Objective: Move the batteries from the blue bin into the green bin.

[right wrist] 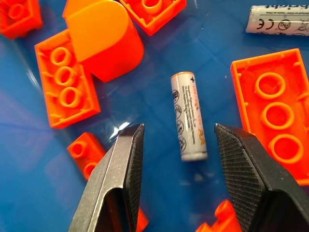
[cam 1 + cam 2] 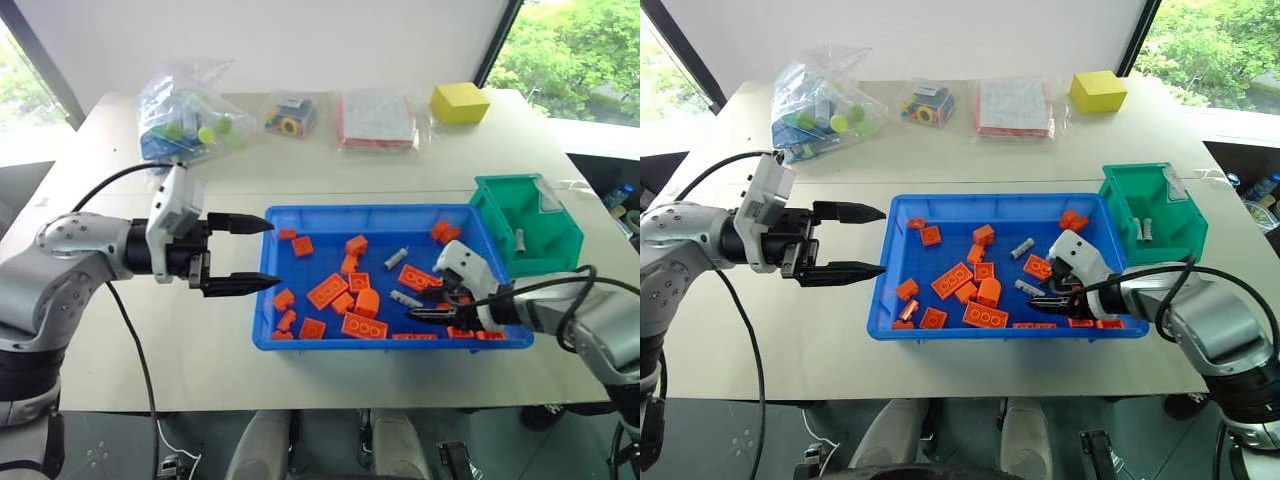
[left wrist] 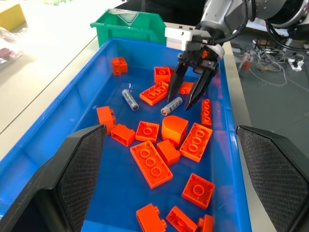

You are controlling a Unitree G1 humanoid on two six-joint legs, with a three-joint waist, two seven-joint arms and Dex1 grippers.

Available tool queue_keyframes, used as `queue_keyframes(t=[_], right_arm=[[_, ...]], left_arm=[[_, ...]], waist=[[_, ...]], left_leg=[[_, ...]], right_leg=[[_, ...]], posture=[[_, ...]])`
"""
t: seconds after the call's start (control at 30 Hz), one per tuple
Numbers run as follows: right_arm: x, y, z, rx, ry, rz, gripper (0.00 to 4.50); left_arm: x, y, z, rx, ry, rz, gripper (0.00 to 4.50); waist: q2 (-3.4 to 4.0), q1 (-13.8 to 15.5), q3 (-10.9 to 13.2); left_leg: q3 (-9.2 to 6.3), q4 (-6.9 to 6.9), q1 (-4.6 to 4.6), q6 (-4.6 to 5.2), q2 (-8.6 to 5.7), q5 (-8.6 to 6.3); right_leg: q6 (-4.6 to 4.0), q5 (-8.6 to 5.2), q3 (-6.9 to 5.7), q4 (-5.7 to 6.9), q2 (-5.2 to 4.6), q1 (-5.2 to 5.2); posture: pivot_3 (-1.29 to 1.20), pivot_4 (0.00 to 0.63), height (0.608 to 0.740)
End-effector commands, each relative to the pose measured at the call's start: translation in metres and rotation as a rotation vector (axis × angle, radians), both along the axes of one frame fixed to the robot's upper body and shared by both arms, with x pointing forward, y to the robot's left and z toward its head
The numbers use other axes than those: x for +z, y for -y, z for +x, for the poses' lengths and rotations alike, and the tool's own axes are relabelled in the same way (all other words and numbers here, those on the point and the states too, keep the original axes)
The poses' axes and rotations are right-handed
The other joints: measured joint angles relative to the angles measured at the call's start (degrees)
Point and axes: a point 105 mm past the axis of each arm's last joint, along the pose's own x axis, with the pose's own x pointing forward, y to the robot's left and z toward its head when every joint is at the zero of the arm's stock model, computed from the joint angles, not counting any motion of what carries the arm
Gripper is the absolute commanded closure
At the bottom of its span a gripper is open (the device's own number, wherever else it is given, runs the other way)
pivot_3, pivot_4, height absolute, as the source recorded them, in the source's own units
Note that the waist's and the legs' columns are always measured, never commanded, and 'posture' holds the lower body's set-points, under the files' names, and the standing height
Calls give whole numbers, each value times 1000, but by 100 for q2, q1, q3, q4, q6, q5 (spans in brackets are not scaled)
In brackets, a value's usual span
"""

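A pale table [image 2: 330,180] is seen carrying the blue bin [image 2: 300,342] at its near middle, with the green bin [image 2: 497,222] touching the blue bin's far right corner. Orange bricks [image 2: 327,290] are scattered across the blue bin's floor, and two batteries are seen lying among them: one battery [image 2: 396,257] toward the far side and a second battery [image 1: 189,115] near the right front, between a rounded orange block [image 1: 105,39] and a long flat brick [image 1: 273,111]. Two more batteries [image 2: 1142,229] are seen standing inside the green bin. Along the table's far edge are set a clear bag of toys [image 2: 185,115], a smaller bag [image 2: 291,117], a wrapped flat packet [image 2: 375,120] and a yellow box [image 2: 459,102]. The left gripper [image 2: 240,253] is held level just outside the blue bin's left wall, its fingers spread wide and holding nothing. The right gripper [image 3: 191,92] is pointed down into the blue bin, its fingers parted about halfway and straddling the second battery from above, with a gap left on either side and nothing gripped.
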Motion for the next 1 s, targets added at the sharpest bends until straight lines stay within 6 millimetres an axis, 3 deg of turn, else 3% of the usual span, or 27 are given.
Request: queue_keyframes(t=[0.03,0.07,0.17,0.27,0.4,0.5,0.63,0.7,0.87,1.0], right_arm=[[-4,-9,0,30,23,-6,2154],[-7,-8,2,22,25,-18,2154],[-13,-4,4,13,41,-52,2938],[-5,-5,5,10,58,-34,4461],[19,-5,7,-2,97,4,4467],[56,4,18,-53,158,57,4467],[112,42,43,-219,293,66,4467],[128,68,55,-320,350,28,4467],[130,120,74,-506,423,-94,4467],[119,137,84,-577,451,-145,4467]], left_arm=[[11,2,-2,-13,54,-5,0],[11,2,-2,-12,55,-5,0],[12,3,-2,-10,57,-6,0],[12,3,-2,-8,59,-7,0],[12,4,-1,-9,59,-7,0],[12,5,0,-11,61,-9,0],[13,6,1,-15,60,-12,0],[12,7,1,-17,60,-13,0],[13,9,2,-23,62,-19,0],[14,11,4,-24,67,-23,0]], waist=[[0,-3,0],[-1,-3,0],[-2,-8,-1],[-3,-5,-2],[-3,-4,-2],[-1,-4,-1],[0,-7,0],[-1,13,-1],[-2,-10,-1],[1,-46,0]], left_leg=[[0,0,0,0,0,0],[0,0,0,0,0,0],[0,1,5,0,0,0],[-1,2,7,0,1,0],[-2,2,6,0,1,0],[-1,3,4,0,0,0],[1,5,5,0,1,0],[-1,4,3,0,0,0],[9,2,-5,1,-5,-1],[17,3,-2,2,-3,0]], right_leg=[[0,0,0,0,0,0],[0,0,0,1,0,0],[0,0,0,1,1,4],[-1,0,0,3,2,5],[-1,0,0,3,2,5],[-1,1,0,3,2,4],[-1,2,0,5,2,2],[-1,1,-1,4,3,2],[4,-1,0,-5,-3,4],[9,3,5,5,-3,-4]], posture=[[0,150,692],[0,150,692],[0,150,692],[0,150,692],[0,150,692],[0,150,692],[0,150,692],[0,150,692],[0,150,692],[0,150,692]])
